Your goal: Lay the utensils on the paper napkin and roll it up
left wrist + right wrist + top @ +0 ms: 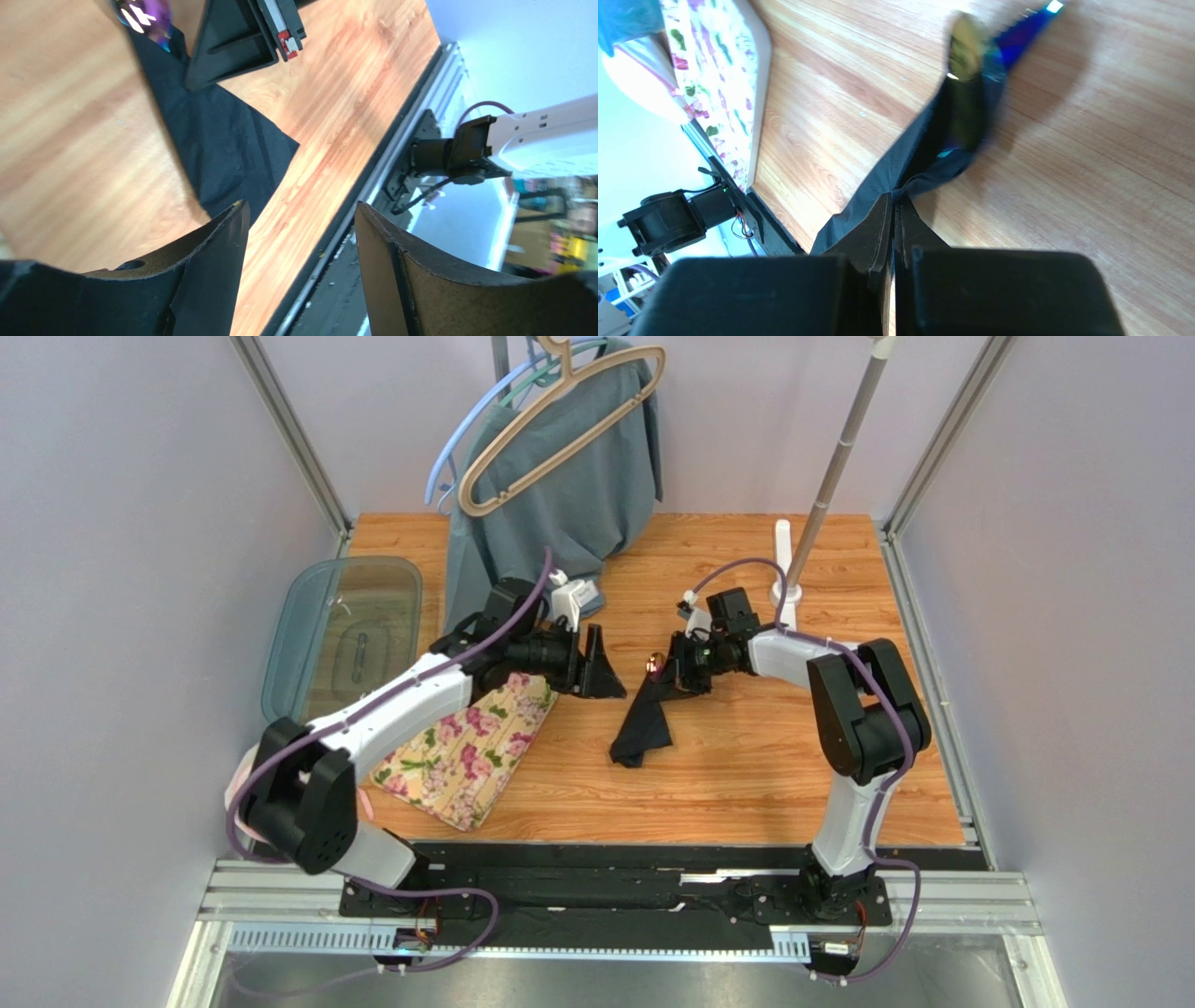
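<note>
Napkin (641,732) black, bunched, in narrow strip.

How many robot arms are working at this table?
2. The left arm reaches over the floral mat; the right arm comes in from the right, its gripper pinching the black napkin. None seems hidden.

Plain pale lilac-grey wall panels (126,546) close in the left, back and right of the frame, joined by slanting silver aluminium posts (288,427). The orange-brown wood-grain surface (730,770) fills the middle under soft, even light. Along the bottom, a black base plate (617,865) sits on silver slotted rails (561,941). At the right edge of the left wrist view is a blurred colourful clutter (554,224), possibly shelving.
</note>
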